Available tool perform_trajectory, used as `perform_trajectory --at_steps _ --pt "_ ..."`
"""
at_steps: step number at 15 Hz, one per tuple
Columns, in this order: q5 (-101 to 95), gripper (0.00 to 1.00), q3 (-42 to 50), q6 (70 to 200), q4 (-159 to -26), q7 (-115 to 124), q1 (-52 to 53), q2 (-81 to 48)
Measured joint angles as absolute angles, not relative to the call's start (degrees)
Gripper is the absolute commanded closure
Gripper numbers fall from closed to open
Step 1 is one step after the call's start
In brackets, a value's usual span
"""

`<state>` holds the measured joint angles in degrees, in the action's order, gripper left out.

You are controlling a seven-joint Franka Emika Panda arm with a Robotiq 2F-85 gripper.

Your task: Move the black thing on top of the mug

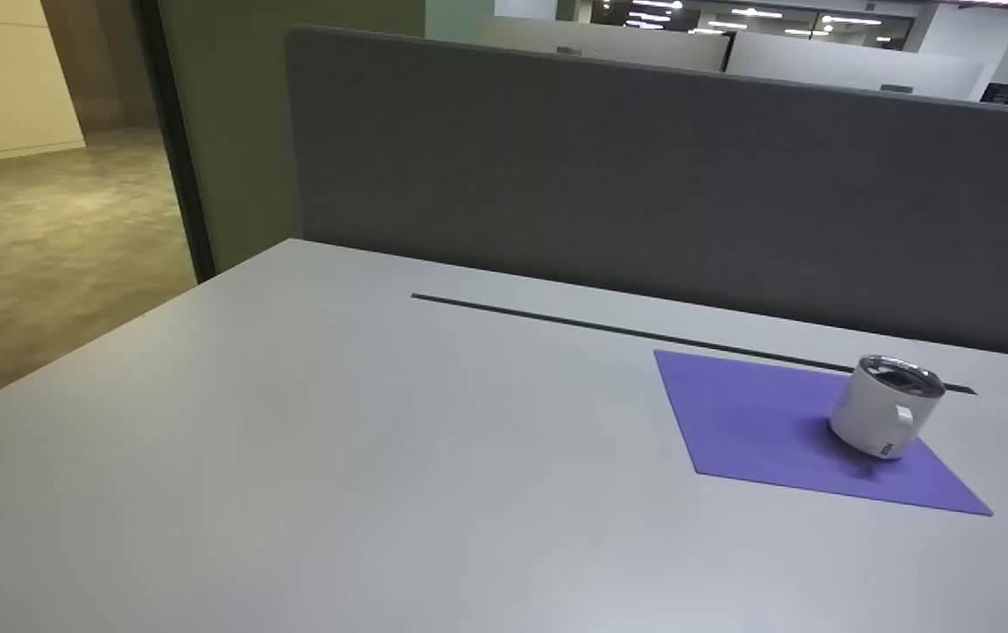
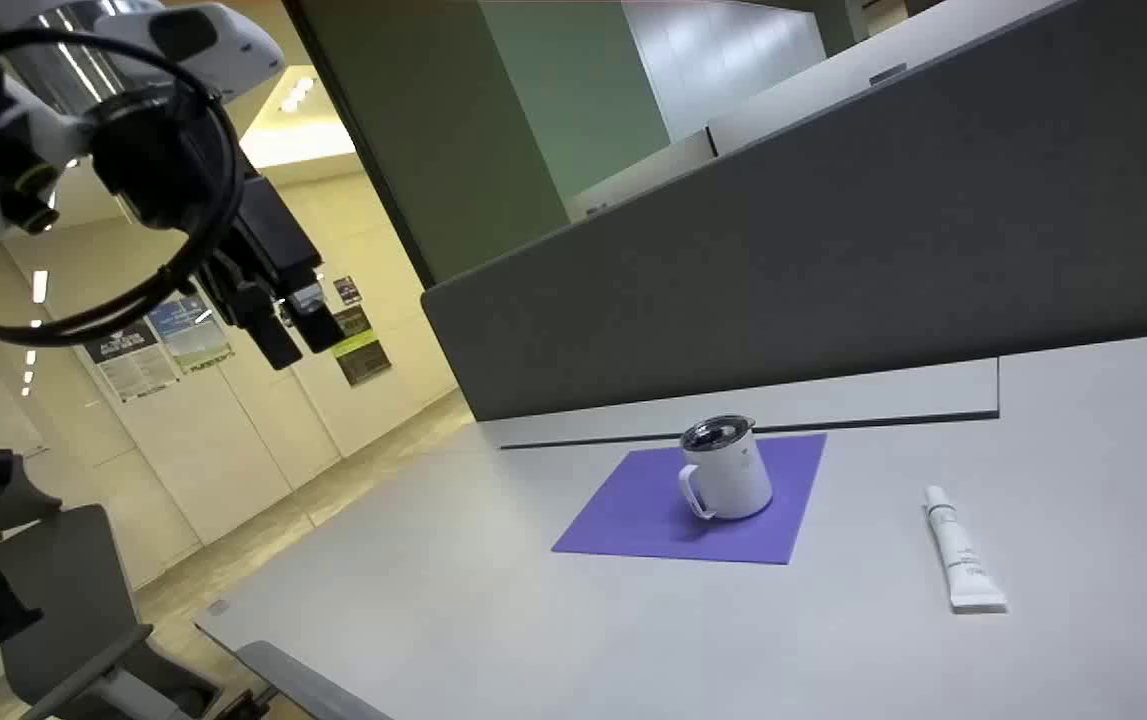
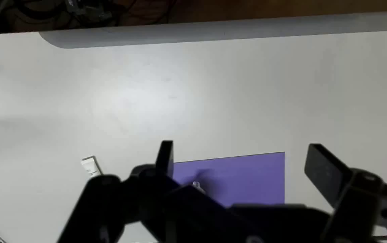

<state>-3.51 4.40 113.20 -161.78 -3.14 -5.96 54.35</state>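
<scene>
The white mug (image 1: 877, 411) stands upright on the purple mat (image 1: 736, 413) in an exterior view; it also shows in an exterior view (image 2: 735, 482) with its handle at the side. A dark, glossy round piece (image 1: 901, 376) covers the mug's mouth inside a shiny rim; it looks like the black thing, details too small to tell. My gripper (image 2: 301, 342) hangs high up, away from the mug. In the wrist view the gripper (image 3: 240, 153) has its fingers wide apart with nothing between them. There, only a bit of the mug (image 3: 196, 184) shows; the gripper body hides the rest.
A white tube (image 2: 961, 555) lies on the white table beside the mat. A dark grey partition (image 2: 833, 240) stands along the table's back edge, with a thin dark strip (image 1: 609, 328) in front of it. A chair (image 2: 63, 590) stands beyond the table's side.
</scene>
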Motion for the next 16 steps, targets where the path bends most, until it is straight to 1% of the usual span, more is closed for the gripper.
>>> perform_trajectory --at_steps 11,16 --pt "-3.6 0.0 4.4 114.34 -161.15 -3.35 -5.96 52.77" --pt "-4.63 0.0 5.09 124.71 -154.57 -8.17 -5.28 38.66"
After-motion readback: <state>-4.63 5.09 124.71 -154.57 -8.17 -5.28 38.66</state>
